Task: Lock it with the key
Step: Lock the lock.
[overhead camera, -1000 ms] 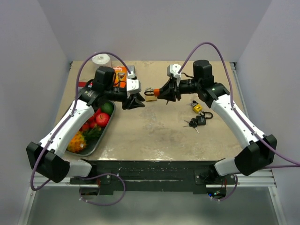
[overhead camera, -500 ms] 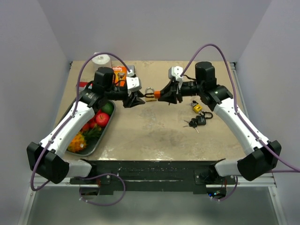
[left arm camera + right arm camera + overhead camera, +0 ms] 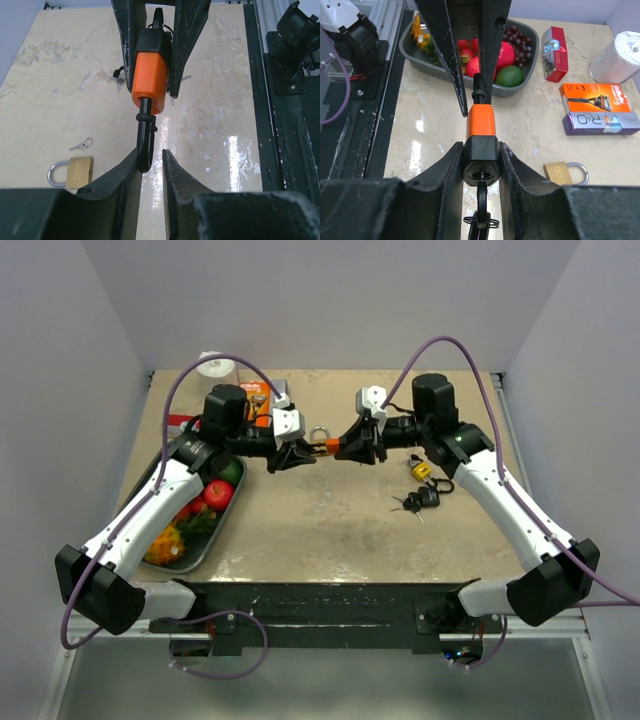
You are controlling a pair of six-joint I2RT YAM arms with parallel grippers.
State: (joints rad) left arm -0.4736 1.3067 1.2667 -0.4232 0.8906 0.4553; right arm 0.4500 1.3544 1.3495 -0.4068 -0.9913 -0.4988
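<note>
While right gripper (image 3: 481, 162) clamps orange padlock (image 3: 481, 134) body, left gripper (image 3: 150, 162) is closing on shackle (image 3: 145, 137). Key (image 3: 481, 197) already in keyhole; guessing shackle push, then turn.

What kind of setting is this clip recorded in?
Probably a lab test cell for robot manipulation, not a home: plain grey walls close in a stone-look table. Unrelated props lie scattered on it: a tray of fruit, boxed razors, a brass padlock. The right gripper holds an orange padlock.

Far left, a paper roll (image 3: 215, 366) stands by the razor boxes (image 3: 597, 109). A grey tray (image 3: 207, 536) of fruit sits along the left edge, red apple (image 3: 218, 494) beside green lime (image 3: 229, 470).
</note>
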